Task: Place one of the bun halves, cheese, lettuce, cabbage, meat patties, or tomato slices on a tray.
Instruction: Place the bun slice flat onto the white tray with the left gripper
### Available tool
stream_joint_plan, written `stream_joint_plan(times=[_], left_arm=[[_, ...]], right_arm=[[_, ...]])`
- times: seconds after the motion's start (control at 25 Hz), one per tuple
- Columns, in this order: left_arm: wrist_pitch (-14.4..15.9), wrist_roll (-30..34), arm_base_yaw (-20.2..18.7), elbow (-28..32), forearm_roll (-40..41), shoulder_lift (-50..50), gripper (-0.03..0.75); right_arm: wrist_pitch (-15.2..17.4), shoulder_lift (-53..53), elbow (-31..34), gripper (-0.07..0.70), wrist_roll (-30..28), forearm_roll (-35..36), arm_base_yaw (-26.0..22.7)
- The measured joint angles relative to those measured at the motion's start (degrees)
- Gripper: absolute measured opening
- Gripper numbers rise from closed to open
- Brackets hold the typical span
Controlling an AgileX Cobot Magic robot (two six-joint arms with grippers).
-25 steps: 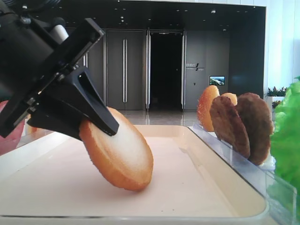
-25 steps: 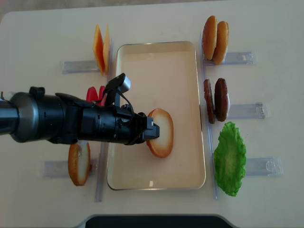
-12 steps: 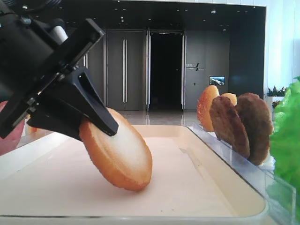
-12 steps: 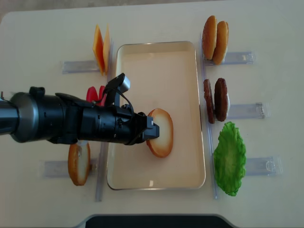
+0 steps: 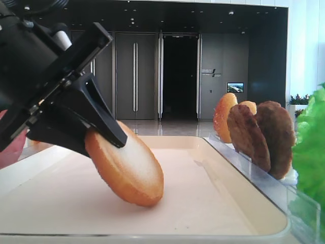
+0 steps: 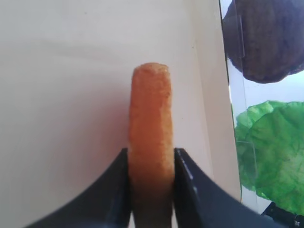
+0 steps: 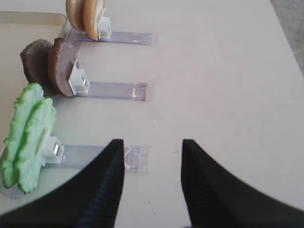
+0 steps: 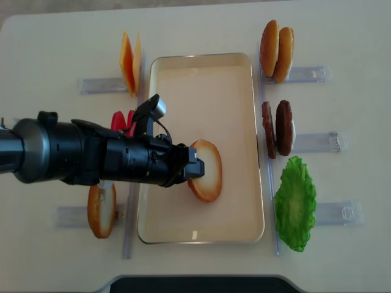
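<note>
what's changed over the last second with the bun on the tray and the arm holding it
Very little. The bun half has tipped slightly lower toward the tray, its lower edge resting there, and the left gripper has shifted a touch with it. Its fingers still flank the bun; no clear release shows. The meat patties, lettuce, cheese and right gripper have not moved.

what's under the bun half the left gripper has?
The bun half leans tilted, its lower edge on the bare cream tray. Nothing shows beneath; the contact spot itself is hidden.
</note>
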Motion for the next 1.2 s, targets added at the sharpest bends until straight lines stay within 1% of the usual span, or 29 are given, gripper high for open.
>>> stream_joint_plan(times=[0.16,0.36,0.44,0.56,0.68,0.72,0.76,0.92,1.04,1.2], left_arm=[[-0.2,-0.3,0.0,0.0,0.5,0.0,0.299],[-0.3,-3.1,0.0,0.0,3.4,0.0,0.422],[-0.3,-4.7,0.0,0.0,5.3,0.0,0.448],[-0.5,-7.7,0.0,0.0,8.7,-1.0,0.459],[-1.4,-13.2,0.0,0.0,13.6,-3.4,0.461],[-1.6,-15.6,0.0,0.0,16.2,-4.1,0.462],[-1.9,-19.2,0.0,0.0,19.3,-4.7,0.463],[-2.0,-29.9,0.0,0.0,30.6,-6.1,0.462],[-2.0,-34.7,0.0,0.0,36.4,-7.1,0.463],[-2.0,-37.8,0.0,0.0,39.8,-8.5,0.463]], right_arm=[[0.0,0.0,0.0,0.306,0.0,0.0,0.0],[0.0,0.0,0.0,0.306,0.0,0.0,0.0],[0.0,0.0,0.0,0.306,0.0,0.0,0.0],[0.0,0.0,0.0,0.306,0.0,0.0,0.0],[0.0,0.0,0.0,0.306,0.0,0.0,0.0],[0.0,0.0,0.0,0.306,0.0,0.0,0.0],[0.0,0.0,0.0,0.306,0.0,0.0,0.0],[0.0,0.0,0.0,0.306,0.0,0.0,0.0],[0.0,0.0,0.0,0.306,0.0,0.0,0.0],[0.0,0.0,0.0,0.306,0.0,0.0,0.0]])
